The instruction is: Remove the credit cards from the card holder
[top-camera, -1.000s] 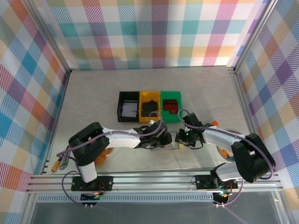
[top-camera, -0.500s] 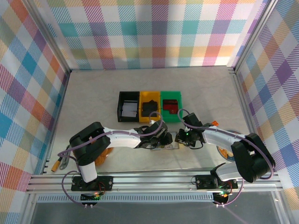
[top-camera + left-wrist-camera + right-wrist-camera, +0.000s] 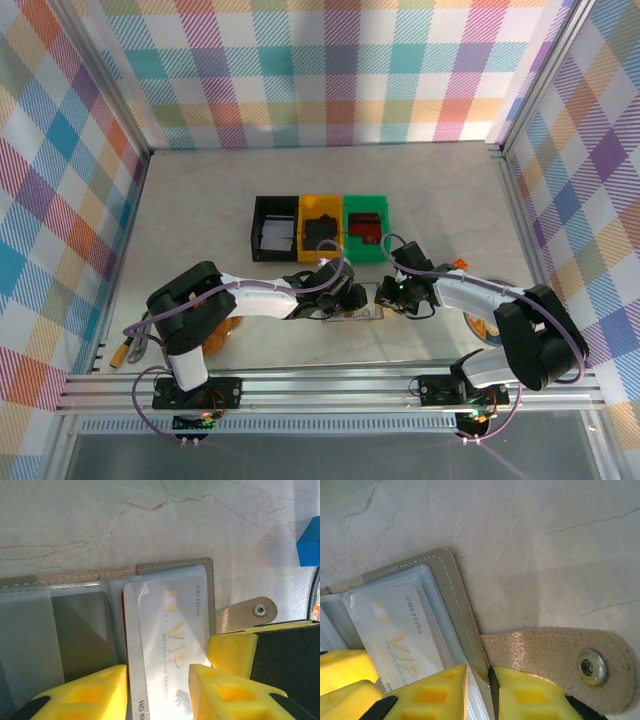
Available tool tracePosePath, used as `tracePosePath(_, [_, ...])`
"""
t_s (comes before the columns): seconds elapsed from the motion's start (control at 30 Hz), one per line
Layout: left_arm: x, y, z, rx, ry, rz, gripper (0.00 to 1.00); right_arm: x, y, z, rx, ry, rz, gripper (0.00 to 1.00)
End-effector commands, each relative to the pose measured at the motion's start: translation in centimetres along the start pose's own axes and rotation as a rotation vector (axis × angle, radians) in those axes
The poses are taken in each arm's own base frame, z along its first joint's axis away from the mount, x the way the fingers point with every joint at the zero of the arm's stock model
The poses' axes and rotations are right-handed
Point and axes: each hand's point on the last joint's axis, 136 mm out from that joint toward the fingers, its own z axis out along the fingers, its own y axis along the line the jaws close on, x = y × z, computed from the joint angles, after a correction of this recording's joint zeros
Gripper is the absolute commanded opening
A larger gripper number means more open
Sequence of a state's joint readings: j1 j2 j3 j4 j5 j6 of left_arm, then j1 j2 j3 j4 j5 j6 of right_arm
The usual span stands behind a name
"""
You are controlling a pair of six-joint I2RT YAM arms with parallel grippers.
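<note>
on the card holder (image 3: 451,587), right end effector (image 3: 480,675) clamped; left end effector (image 3: 158,676) straddles a silver card (image 3: 167,630), grip unclear

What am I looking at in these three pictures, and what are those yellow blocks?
These are two robot arms bolted to a table's near edge. The overhead picture shows both, the left arm and the right arm, meeting over a grey card holder on the table. Behind it sit a black bin, a yellow bin and a green bin. The other two pictures come from cameras on the wrists, so the yellow blocks are each arm's own fingers. The right tool pinches the holder's edge beside its snap tab. The left tool has its fingers on either side of a silver VIP card in the open holder; whether it is squeezing is unclear.
</note>
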State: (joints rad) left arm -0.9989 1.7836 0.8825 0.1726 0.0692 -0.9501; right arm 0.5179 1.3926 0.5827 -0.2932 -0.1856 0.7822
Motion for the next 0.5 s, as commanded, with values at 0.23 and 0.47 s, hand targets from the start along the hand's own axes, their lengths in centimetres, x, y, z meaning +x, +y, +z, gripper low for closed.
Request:
tracePosePath(0.23, [-0.7,-2.4,-0.77,0.128,-0.024,-0.045,0.31,1.01,-0.58,0.83,0.005,0.038,0.011,0.22])
tracePosePath(0.47, [-1.14,-3.0,-1.36,0.152,-0.041,-0.048,0.27,1.02,-0.55,0.75,0.004,0.037,0.009,0.22])
